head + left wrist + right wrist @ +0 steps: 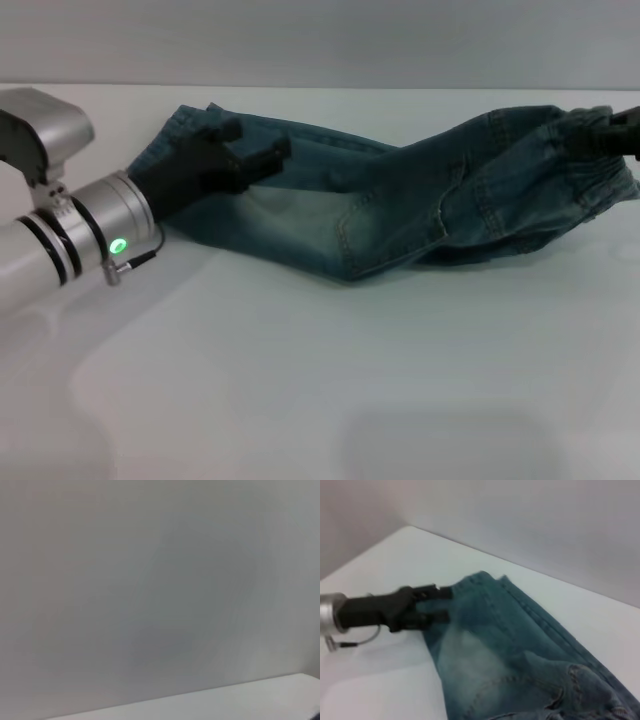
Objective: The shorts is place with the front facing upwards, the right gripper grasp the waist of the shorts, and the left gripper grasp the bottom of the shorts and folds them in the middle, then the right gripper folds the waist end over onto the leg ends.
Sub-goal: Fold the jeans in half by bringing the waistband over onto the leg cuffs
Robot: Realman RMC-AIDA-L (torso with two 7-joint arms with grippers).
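With the left end effector (pixel 262 152) spread at the leg ends (pixel 190 125) of the shorts (pixel 400 210), I should close squarely on both hems; the right end effector (pixel 612 132) at the waist (pixel 600 185) is pinching.

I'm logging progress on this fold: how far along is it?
Done: the shorts already lie doubled lengthwise on the table. In hand: the left gripper is at the leg ends, fingers spread over the denim, and the right gripper is at the waist. Left: folding the waist end over onto the leg ends.
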